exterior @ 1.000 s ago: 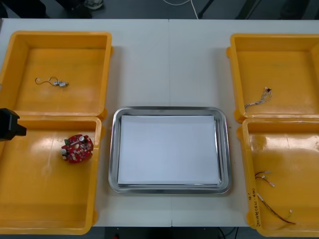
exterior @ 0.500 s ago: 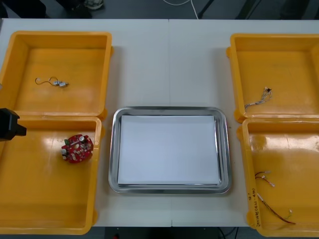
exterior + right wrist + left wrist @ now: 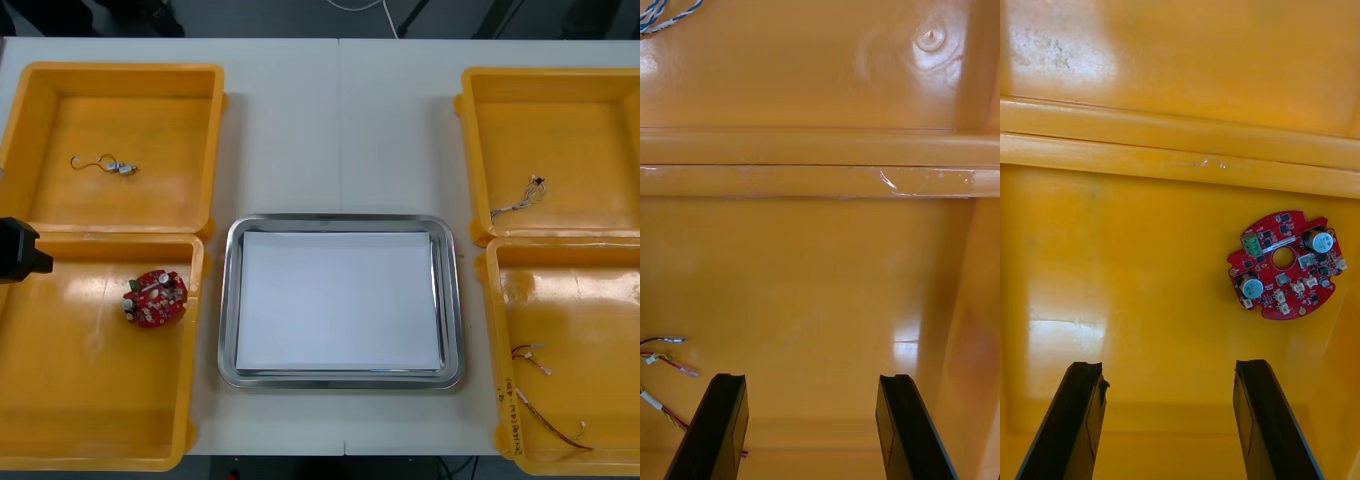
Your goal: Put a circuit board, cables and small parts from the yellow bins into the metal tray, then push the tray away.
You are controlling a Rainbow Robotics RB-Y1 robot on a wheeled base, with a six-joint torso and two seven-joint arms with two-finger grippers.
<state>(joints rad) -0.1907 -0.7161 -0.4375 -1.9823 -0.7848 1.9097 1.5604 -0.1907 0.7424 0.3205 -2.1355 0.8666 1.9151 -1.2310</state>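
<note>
Front view: round red circuit board (image 3: 155,298) left of shiny white-lined metal tray (image 3: 228,300). Left gripper (image 3: 1169,367) near board, released, empty; right gripper (image 3: 812,379) right of tray, released too.

the left arm (image 3: 20,250) is just a black block cut off at the front view's left edge, and the yellow bin (image 3: 590,300) at lower right runs off the frame. in the right wrist view the blue and white cable (image 3: 662,16) and the red and yellow cable (image 3: 666,360) both leave the picture, the latter partly behind a finger (image 3: 721,427). small metal part (image 3: 122,167) upper left: too small to make out.
</note>
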